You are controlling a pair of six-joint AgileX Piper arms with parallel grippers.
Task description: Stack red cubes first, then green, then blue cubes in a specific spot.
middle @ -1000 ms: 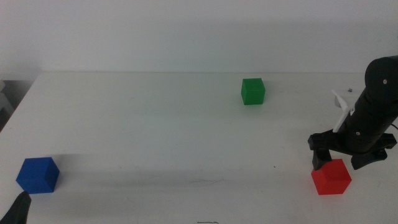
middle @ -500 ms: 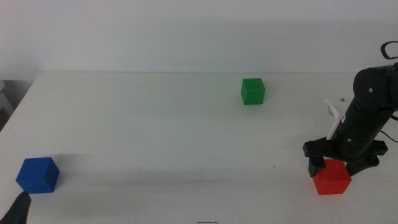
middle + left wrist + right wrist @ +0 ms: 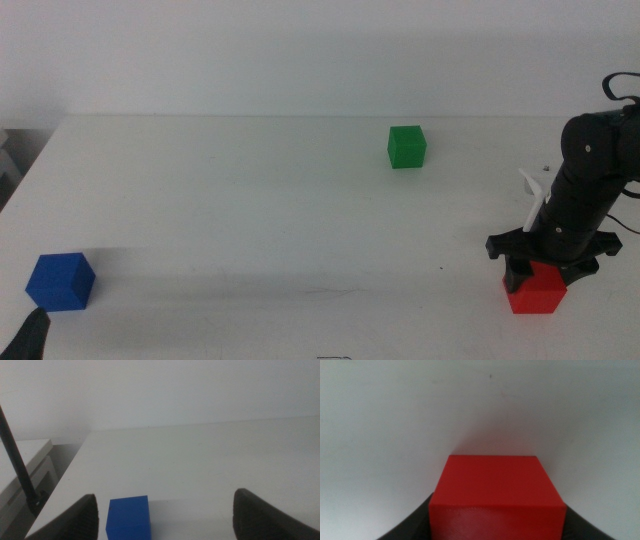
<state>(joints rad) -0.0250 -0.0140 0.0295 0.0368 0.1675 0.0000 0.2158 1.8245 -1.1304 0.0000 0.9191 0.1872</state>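
Middle view shows the right gripper [image 3: 541, 266] lowered over the small matte bright-red cube [image 3: 537, 290] at the near right of the plain white tabletop [image 3: 250, 200], its dark jaws spread to either side of the cube; the right wrist view has the red cube [image 3: 496, 491] filling the gap between them, though contact cannot be told. A small matte green cube [image 3: 406, 146] sits well apart toward the far side. At the near left, the left gripper [image 3: 165, 515] waits with jaws wide apart, raised above the table, short of the small deep-blue cube [image 3: 60, 281].
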